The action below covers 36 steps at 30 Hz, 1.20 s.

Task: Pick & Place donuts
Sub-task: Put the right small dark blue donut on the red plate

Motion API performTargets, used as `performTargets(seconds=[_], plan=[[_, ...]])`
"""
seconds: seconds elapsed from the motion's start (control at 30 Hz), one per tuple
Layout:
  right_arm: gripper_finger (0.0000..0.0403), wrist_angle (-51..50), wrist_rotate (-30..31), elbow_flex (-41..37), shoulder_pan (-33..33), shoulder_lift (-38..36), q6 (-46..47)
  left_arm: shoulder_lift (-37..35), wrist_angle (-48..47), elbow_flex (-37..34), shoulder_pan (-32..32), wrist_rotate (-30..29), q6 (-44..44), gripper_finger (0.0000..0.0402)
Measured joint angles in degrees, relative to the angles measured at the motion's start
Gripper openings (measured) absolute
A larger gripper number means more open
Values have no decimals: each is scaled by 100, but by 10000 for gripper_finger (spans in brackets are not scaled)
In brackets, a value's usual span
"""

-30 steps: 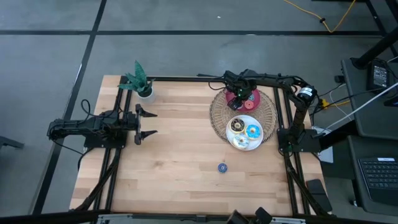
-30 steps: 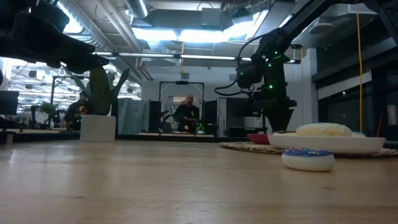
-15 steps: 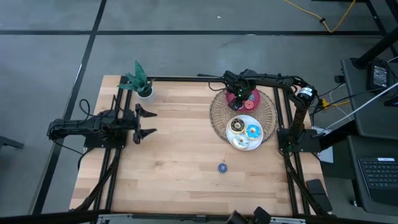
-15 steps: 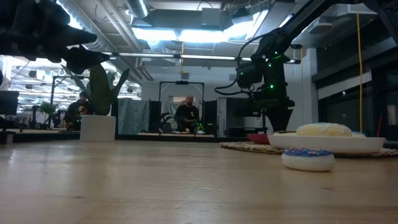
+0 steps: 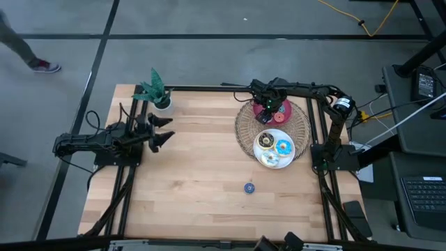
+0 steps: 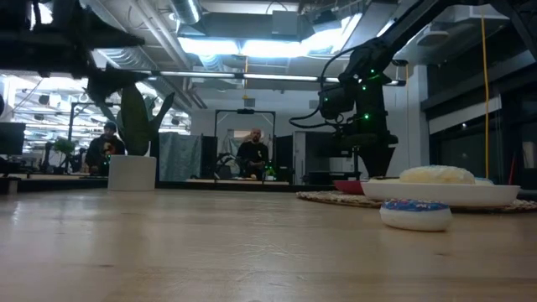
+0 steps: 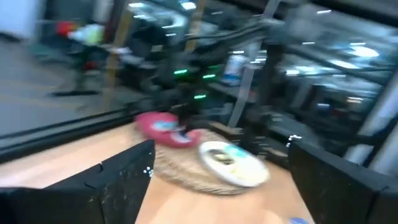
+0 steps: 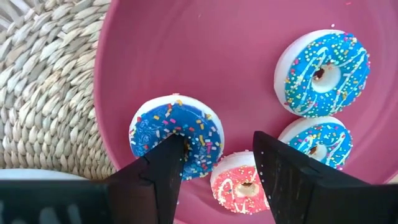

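R pincer (image 8: 214,165) part-open, empty, over red plate (image 8: 236,43); pink donut (image 8: 242,183) half-hidden. L pincer (image 7: 217,171) wide, empty.

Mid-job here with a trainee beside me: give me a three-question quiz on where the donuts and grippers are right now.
1. True or false: the right gripper is over the red plate.
2. How many small donuts lie on the red plate in the right wrist view?
A. two
B. four
C. six
3. Fill in: one blue donut lies alone on the bare ____, away from the woven mat.

Key:
1. True; its fingers are apart, one touching a dark blue donut.
2. B: three blue and one pink donut.
3. Table. The left gripper is open at the other side, near the potted plant.
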Motion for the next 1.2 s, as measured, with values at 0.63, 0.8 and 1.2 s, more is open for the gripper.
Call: performTargets(seconds=[0.63,0.8,1.2], plan=[[192,-82,-157,-1,2,0,454,2812,220,2567,-270,-99,1297,352],[192,-137,-157,15,0,0,558,3961,199,3190,-270,-393,1030,352],[192,-1051,-98,1307,-151,0,276,5273,278,3722,-270,-451,515,352]])
